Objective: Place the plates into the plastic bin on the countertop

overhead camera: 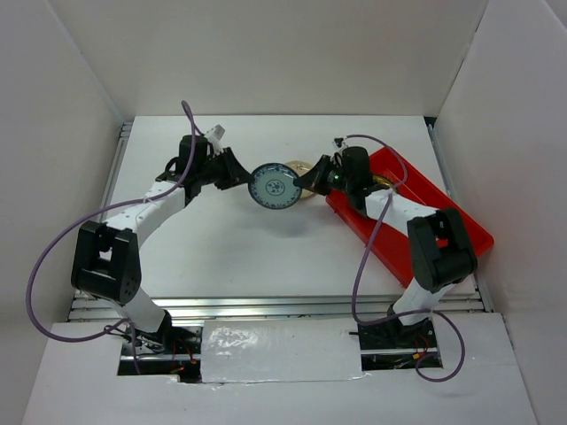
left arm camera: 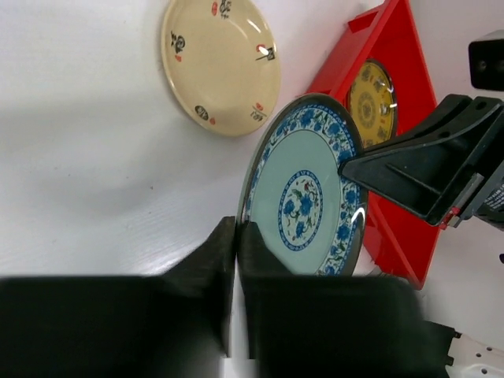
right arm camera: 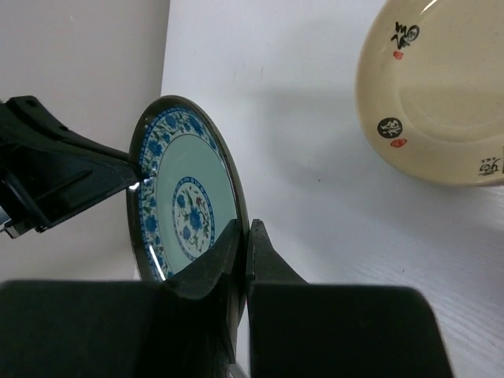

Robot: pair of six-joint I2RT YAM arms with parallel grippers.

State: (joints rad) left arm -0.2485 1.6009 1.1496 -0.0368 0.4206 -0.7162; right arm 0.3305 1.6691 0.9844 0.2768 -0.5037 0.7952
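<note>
**Both grippers clamped on one plate**

- We see the blue plate [overhead camera: 272, 186] held between the two arms, over the middle-back of the countertop [overhead camera: 248, 257].
- The left gripper [left arm camera: 236, 232] is clamped on the plate's rim. In its wrist view the near edge sits between the fingers.
- The right gripper [right arm camera: 246, 232] is clamped on the opposite rim. Its wrist view shows the rim pinched between both fingers.
- So it's a two-sided hold: left gripper on the plate's left edge, right gripper on its right edge, the tips facing each other across the plate.
- From the top camera the plate's patterned face looks near round and faces up.
- It looks lifted off the countertop, but we can't confirm the gap.
- The beige plate [left arm camera: 220, 63] lies flat on the countertop just behind the blue plate. In the top view the blue plate partly covers it, and neither gripper touches it.
- The bin [overhead camera: 443, 212] sits at an angle on the right side of the countertop, under the right arm.
- The yellow plate [left arm camera: 370, 102] lies inside the bin at its far end.
- The blue plate is outside the bin, just left of the bin's near-left corner.
- The right arm hides part of the bin, so we can't tell what else is in it.
</note>
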